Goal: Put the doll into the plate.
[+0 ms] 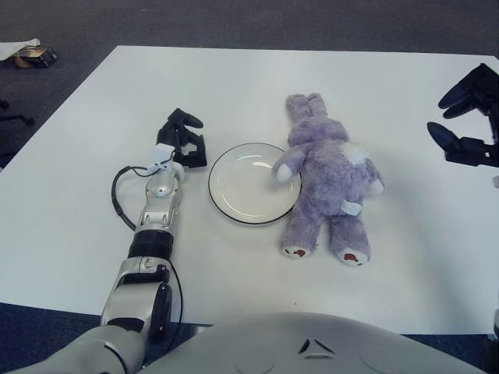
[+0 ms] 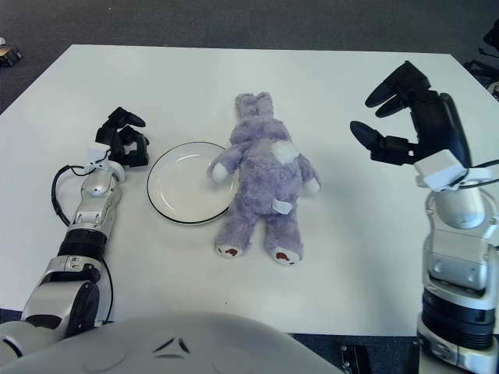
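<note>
A purple plush rabbit doll point(image 1: 326, 178) lies face down on the white table point(image 1: 257, 86), head away from me, one arm over the rim of the plate. The white plate point(image 1: 251, 184) with a dark rim sits just left of the doll and holds nothing. My right hand point(image 2: 396, 117) hangs raised to the right of the doll, apart from it, fingers spread and holding nothing. My left hand point(image 1: 182, 139) shows just left of the plate, fingers curled, holding nothing.
A black cable point(image 1: 118, 196) loops beside my left forearm. Dark carpet surrounds the table, with a small box point(image 1: 33, 55) on the floor at the far left. Bare tabletop lies beyond the doll and in front of it.
</note>
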